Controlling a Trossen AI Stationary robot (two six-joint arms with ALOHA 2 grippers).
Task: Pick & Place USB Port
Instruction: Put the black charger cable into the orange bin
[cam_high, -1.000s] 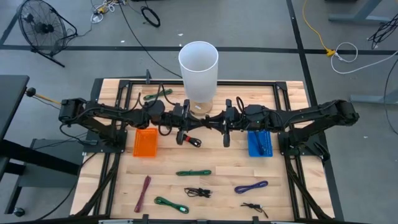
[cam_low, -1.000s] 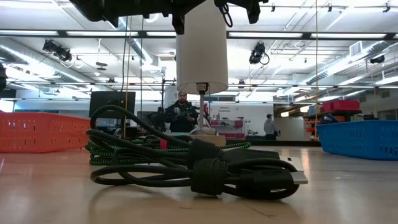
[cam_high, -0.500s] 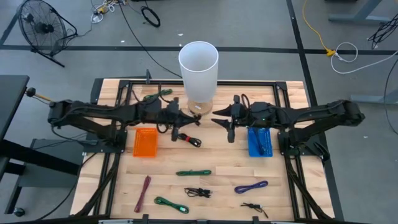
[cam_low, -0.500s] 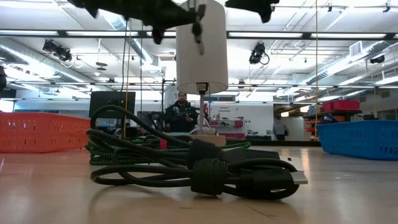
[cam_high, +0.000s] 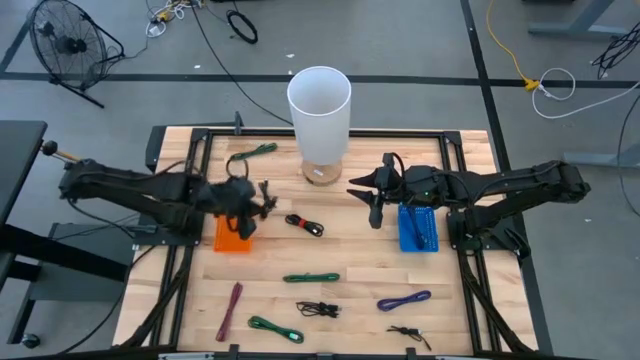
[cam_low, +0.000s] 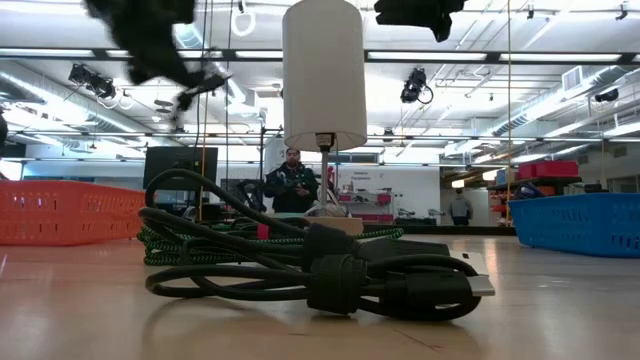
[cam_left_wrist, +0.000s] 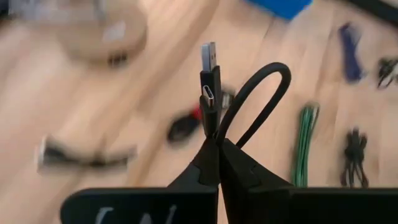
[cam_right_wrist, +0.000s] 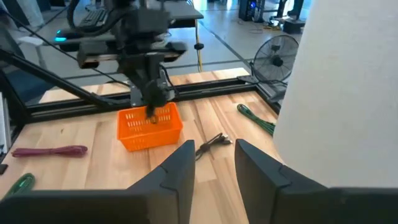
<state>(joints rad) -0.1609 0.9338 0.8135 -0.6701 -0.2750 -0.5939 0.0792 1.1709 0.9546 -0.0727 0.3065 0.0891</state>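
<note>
Left hand (cam_high: 255, 208) clamped on a black USB cable (cam_left_wrist: 214, 106), above the orange basket (cam_high: 233, 238), left of centre. Right hand (cam_high: 372, 200) parted, empty, right of centre.

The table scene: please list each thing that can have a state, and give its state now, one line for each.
left gripper: shut on the black USB cable, above the orange basket.
black USB cable: held, plug pointing away from the fingers.
right gripper: open, empty, beside the blue basket.
orange basket: upright on the table.
blue basket: upright on the table.
white cylinder: standing upright.
</note>
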